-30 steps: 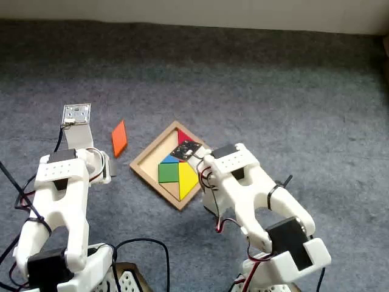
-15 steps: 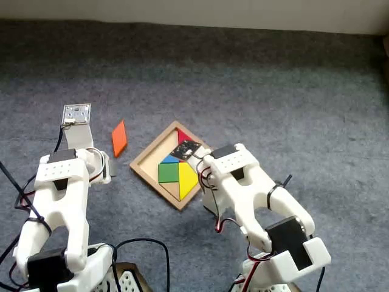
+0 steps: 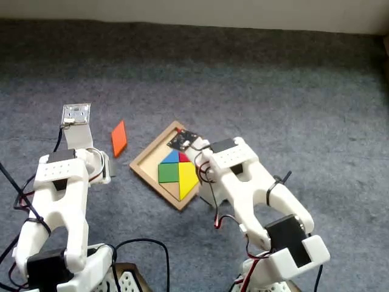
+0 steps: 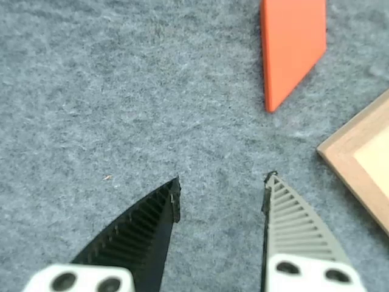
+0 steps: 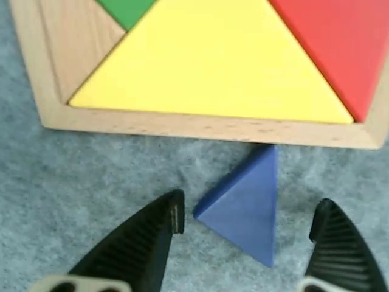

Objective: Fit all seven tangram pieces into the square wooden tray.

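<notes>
Right gripper, jaws spread, was held astride the blue triangle; its slanted edges could be squeezed loose.

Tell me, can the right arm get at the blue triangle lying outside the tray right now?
Probably yes. The right claw is open and straddles the blue triangle, which lies flat on the carpet just outside the tray. Nothing sits in the way.
</notes>
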Available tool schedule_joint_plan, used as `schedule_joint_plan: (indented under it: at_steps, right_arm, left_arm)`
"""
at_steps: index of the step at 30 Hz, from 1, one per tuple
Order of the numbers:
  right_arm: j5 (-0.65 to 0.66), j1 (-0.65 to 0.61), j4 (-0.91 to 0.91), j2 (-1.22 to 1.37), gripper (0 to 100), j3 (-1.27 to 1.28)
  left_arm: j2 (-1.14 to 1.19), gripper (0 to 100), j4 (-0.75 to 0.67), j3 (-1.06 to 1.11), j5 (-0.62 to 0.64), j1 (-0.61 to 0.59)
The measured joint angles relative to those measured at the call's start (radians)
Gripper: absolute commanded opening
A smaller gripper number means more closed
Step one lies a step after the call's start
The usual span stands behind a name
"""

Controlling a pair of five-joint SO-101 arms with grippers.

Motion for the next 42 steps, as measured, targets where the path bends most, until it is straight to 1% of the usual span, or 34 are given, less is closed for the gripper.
schedule_joint_plan:
  at_steps: [16, 23, 32, 35, 39, 42]
  right_arm:
    - [0.000, 0.002, -0.012, 0.000, 32.8, 0.006]
    - [0.000, 0.049, -0.012, 0.000, 32.8, 0.006]
    - [0.003, 0.051, -0.006, 0.000, 32.8, 0.006]
    - [0.005, 0.051, -0.006, 0.000, 32.8, 0.041]
    - [0.057, 0.052, -0.006, -0.002, 32.8, 0.061]
    - [0.071, 0.054, -0.006, -0.002, 32.8, 0.066]
  left_arm:
    - [0.000, 23, 0.000, 0.000, 0.000, 0.000]
    - [0.000, 23, 0.000, 0.000, 0.000, 0.000]
    - [0.000, 23, 0.000, 0.000, 0.000, 0.000]
    - [0.000, 23, 0.000, 0.000, 0.000, 0.000]
    - [0.000, 23, 0.000, 0.000, 0.000, 0.000]
    - [0.000, 23, 0.000, 0.000, 0.000, 0.000]
